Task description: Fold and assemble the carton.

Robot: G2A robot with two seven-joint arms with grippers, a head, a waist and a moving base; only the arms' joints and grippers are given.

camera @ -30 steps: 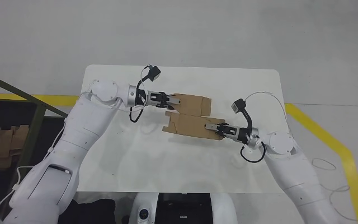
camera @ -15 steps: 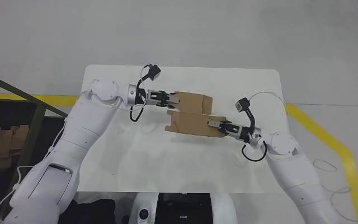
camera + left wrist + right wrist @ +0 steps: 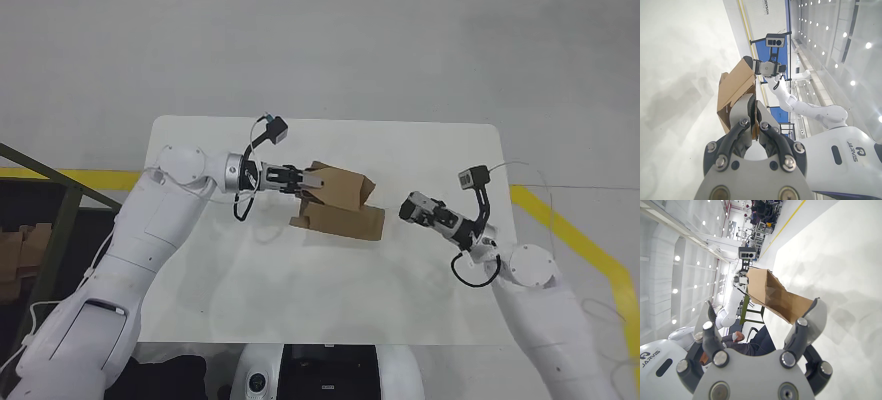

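Observation:
A brown cardboard carton (image 3: 342, 200) is held up half unfolded over the middle of the white table (image 3: 250, 290), its upper panel raised into a ridge. My left gripper (image 3: 308, 180) is shut on the carton's edge on its own side; the left wrist view has the fingers (image 3: 743, 108) pinching the cardboard (image 3: 734, 89). A short gap from the carton's other end, my right gripper (image 3: 405, 208) stands open and holds nothing. From the right wrist view the carton (image 3: 772, 294) sits just beyond that gripper (image 3: 762, 311) and its spread fingertips.
Bare table surface lies in front of the carton and behind it. A yellow floor line (image 3: 560, 215) runs past the table's right side. A dark green frame (image 3: 60, 200) with flat cardboard pieces (image 3: 20, 255) stands off the left edge.
My right gripper has let go of the carton's end and drawn back to the right. The carton's upper panel has risen and it looks shorter. The left gripper keeps its hold.

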